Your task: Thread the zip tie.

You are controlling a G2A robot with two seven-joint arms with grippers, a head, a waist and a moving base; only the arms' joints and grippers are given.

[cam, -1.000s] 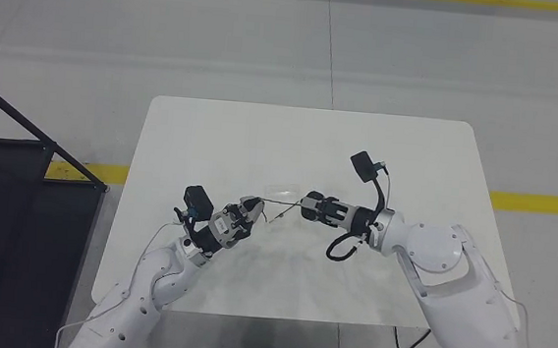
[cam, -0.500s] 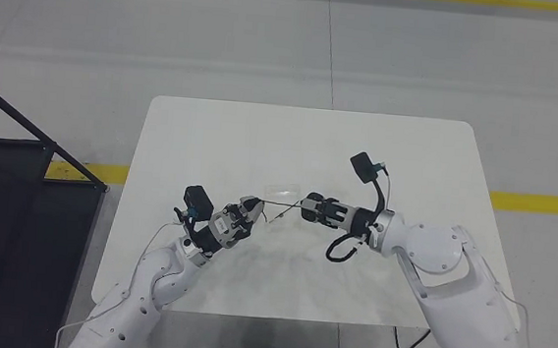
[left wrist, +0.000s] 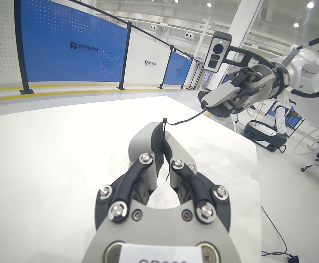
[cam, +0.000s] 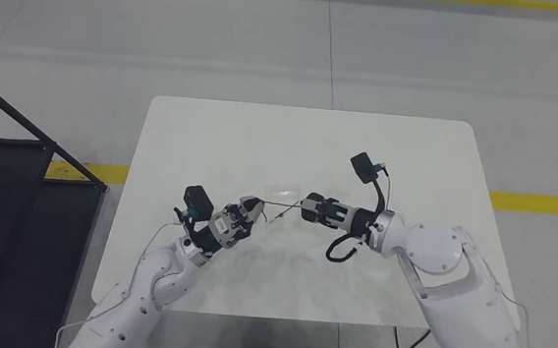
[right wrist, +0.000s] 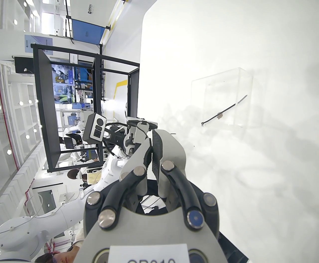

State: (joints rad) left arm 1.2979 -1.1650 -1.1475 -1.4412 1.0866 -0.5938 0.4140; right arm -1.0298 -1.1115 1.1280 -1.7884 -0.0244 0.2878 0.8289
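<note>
1. above the middle of the white table, the zip tie hangs in the air between the two grippers, clear of the tabletop.
2. the left gripper has its fingers pressed together on the tie just below the head, which sticks up past the fingertips. the right gripper pinches the far end of the strap with its pads closed on it.
3. the step in hand looks like bringing the tail round to the slot in the head. whether any of it is already through, i cannot tell.
4. to do it well, i would hold the left grip steady so the head does not twist, and let the right arm make the small moves.
5. the tip should meet the slot square on and from the correct face. a slanted approach would likely buckle so thin a strap.
6. a hold close to the tip would keep the tail stiff enough to push.
7. the tie is black and thin, with a small boxy head. the strap bows in a soft curve between the grippers, and a short thin length shows below the left pads.
8. a second black tie lies on the table at a clear box. whether it is beside the box or partly inside it, i cannot tell.
</note>
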